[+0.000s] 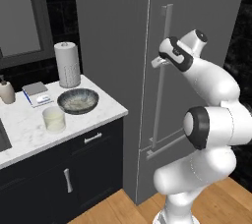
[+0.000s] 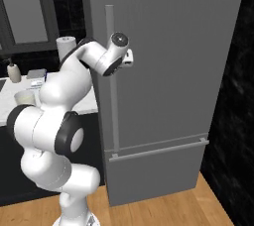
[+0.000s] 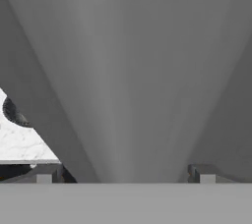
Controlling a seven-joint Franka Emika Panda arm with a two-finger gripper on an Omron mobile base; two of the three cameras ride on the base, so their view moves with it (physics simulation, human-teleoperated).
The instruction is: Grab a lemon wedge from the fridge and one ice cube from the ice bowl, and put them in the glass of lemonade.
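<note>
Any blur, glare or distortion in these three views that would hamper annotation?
Left base view: even, flat light, no glare; ice bowl and glass of lemonade sharp. Right base view: equally clean, the fridge plain matte grey. Hand view: the handle looms very close, flaring with perspective, soft-edged.

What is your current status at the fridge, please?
Gripper open, fingers astride the fridge handle. Fridge door shut. Nothing blocking.
</note>
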